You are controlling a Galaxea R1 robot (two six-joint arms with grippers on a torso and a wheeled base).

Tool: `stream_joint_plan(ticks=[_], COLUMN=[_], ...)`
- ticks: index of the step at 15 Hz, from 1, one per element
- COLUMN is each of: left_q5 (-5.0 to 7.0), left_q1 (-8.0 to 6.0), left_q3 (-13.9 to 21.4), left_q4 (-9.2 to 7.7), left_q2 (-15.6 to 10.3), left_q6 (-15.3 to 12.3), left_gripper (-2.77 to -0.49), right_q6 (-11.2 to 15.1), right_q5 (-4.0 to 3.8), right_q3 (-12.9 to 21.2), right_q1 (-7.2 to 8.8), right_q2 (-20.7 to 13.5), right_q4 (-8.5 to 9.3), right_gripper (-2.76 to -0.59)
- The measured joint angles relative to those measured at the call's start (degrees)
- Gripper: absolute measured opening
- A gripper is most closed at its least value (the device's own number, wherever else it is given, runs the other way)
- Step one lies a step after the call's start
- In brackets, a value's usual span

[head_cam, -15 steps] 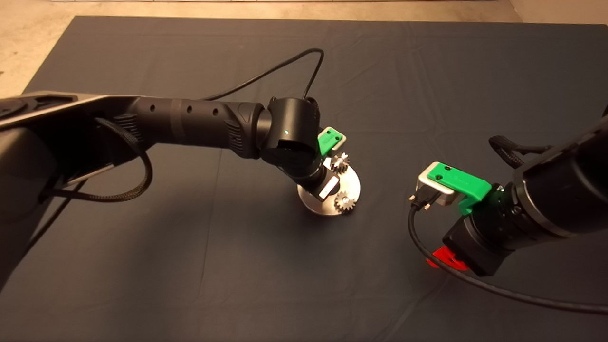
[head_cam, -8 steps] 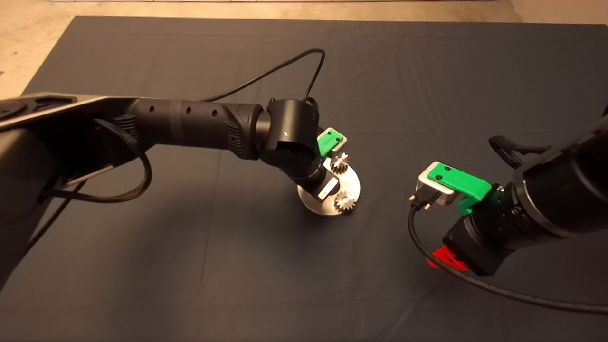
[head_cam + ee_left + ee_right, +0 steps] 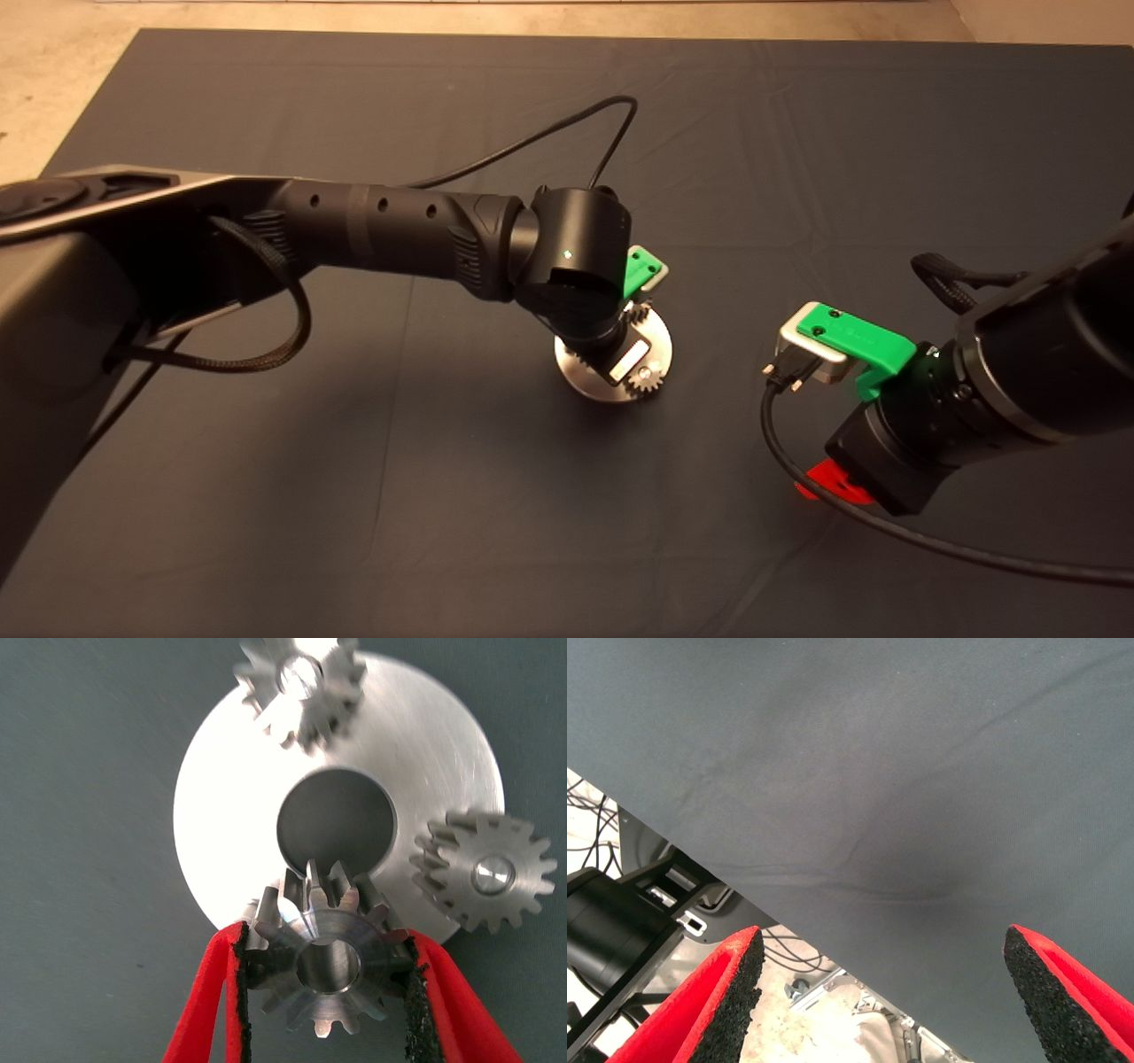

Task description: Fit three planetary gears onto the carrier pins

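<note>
The silver carrier disc (image 3: 230, 815) lies flat on the dark mat. Two planetary gears (image 3: 301, 678) (image 3: 483, 873) sit on carrier pins, whose tops (image 3: 493, 873) show in their centre holes. My left gripper (image 3: 326, 979) is shut on a third gear (image 3: 328, 961) and holds it over the disc's rim, next to the centre hole. What lies under that gear is hidden. From above, the left wrist covers most of the disc (image 3: 578, 372); one seated gear (image 3: 645, 384) shows at its near edge. My right gripper (image 3: 819, 486) hangs open over bare mat to the right.
A black cable (image 3: 549, 137) loops over the mat behind the left arm. The right wrist view shows the mat's edge (image 3: 744, 895), with the robot base and floor cables beyond it. Another cable (image 3: 886, 527) trails from the right arm.
The left arm has shifted to the right, further over the disc, carrying the gear. It now hides the far seated gear almost fully. The right arm has not moved.
</note>
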Motion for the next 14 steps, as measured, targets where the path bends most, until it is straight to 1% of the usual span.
stream_joint_plan(ticks=[1, 2, 4, 7, 11, 14], left_q5=[0.05, 0.10, 0.09, 0.05, 0.10, 0.05], left_q1=[-0.68, -0.87, -0.85, -0.87, -0.87, -0.87], left_q3=[0.00, 0.00, 0.00, 0.00, 0.00, 0.00], left_q4=[0.02, 0.00, -0.39, -0.44, -0.45, -0.45], left_q2=[-0.04, -0.04, -0.06, -0.12, -2.26, -3.29], left_q6=[0.00, 0.00, 0.00, 0.52, 1.49, 2.04], left_gripper=[-2.46, -2.46, -2.46, -2.46, -2.46, -2.46], right_q6=[-0.01, -0.01, -0.01, -0.01, -0.01, -0.01], right_q5=[0.00, 0.00, 0.02, 0.02, 0.00, 0.02], right_q3=[0.00, 0.00, 0.00, 0.00, 0.00, 0.00], right_q1=[0.00, 0.00, 0.00, 0.00, 0.00, 0.00], right_q2=[0.00, 0.00, 0.00, 0.00, 0.00, 0.00], right_q4=[0.00, 0.00, 0.00, 0.00, 0.00, 0.00], right_gripper=[-1.36, -1.36, -1.36, -1.36, -1.36, -1.36])
